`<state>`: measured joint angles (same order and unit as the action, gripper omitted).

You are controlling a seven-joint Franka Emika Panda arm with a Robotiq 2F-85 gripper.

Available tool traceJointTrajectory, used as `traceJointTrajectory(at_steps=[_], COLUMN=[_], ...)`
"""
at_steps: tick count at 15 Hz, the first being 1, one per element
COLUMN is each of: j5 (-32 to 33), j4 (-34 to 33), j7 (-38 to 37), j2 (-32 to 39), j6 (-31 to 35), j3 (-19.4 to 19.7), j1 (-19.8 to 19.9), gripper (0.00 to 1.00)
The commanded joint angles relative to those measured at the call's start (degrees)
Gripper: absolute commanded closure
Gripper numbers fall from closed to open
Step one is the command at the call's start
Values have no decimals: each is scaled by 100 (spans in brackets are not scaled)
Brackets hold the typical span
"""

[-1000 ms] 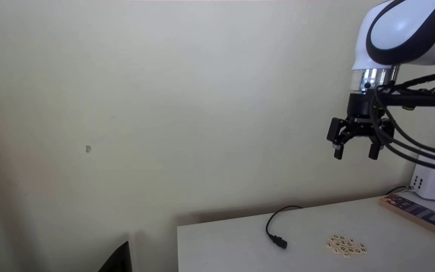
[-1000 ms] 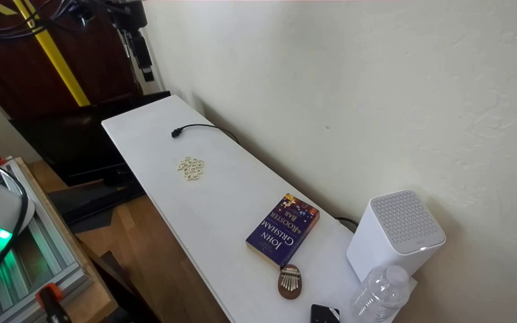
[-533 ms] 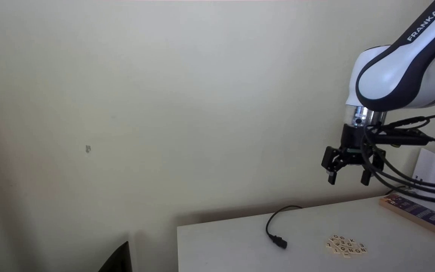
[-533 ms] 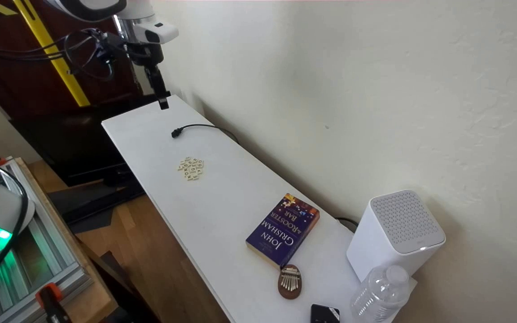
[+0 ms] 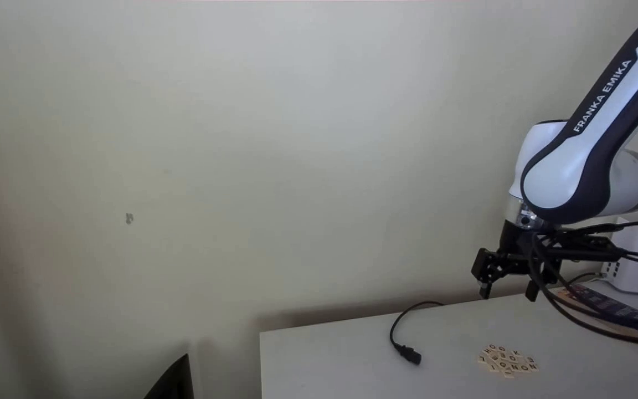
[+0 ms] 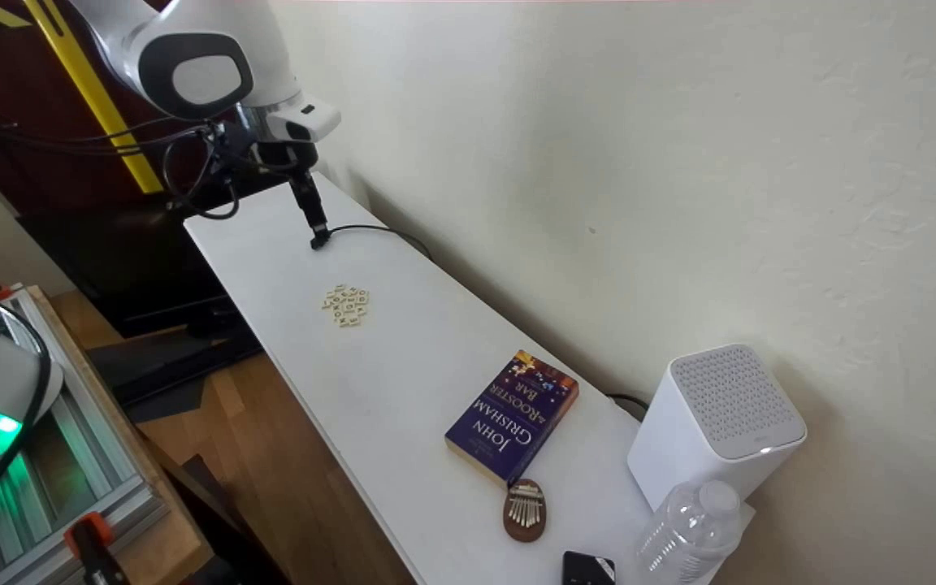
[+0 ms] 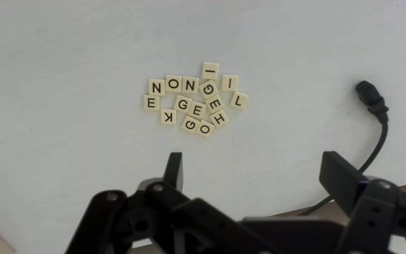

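Note:
My gripper [image 5: 507, 295] is open and holds nothing, pointing down above the white table [image 5: 341, 366]. It shows in an exterior view [image 6: 319, 229] and in the wrist view [image 7: 252, 155], with its fingers wide apart. Several cream letter tiles [image 7: 197, 110] lie in a loose cluster on the table, just beyond the fingertips in the wrist view. They also show in both exterior views [image 5: 507, 360] [image 6: 346, 305]. A black cable plug [image 7: 370, 98] lies to the right of the tiles in the wrist view, its cord passing behind the right finger. The plug also shows in an exterior view [image 5: 409, 354].
A wall runs along the table's back edge. A dark blue book [image 6: 511, 418], a small thumb piano [image 6: 525, 510], a black item [image 6: 588, 569], a clear bottle [image 6: 691, 532] and a white box-shaped device [image 6: 716, 431] stand or lie farther along the table. Loose cables hang from the arm.
The arm and open gripper have come down a long way towards the table, shifting slightly left in an exterior view at first. The tiles, plug and book have not moved.

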<state>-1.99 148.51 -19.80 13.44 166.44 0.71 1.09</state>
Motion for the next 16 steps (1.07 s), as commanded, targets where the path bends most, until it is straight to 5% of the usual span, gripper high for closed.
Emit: traceJointTrajectory(at_steps=[1, 16], j5=[-106, -224], j4=[20, -460], j7=[214, 580], j2=[547, 1320], j6=[540, 550], j3=[298, 387], j1=[-34, 1], gripper=[0, 0])
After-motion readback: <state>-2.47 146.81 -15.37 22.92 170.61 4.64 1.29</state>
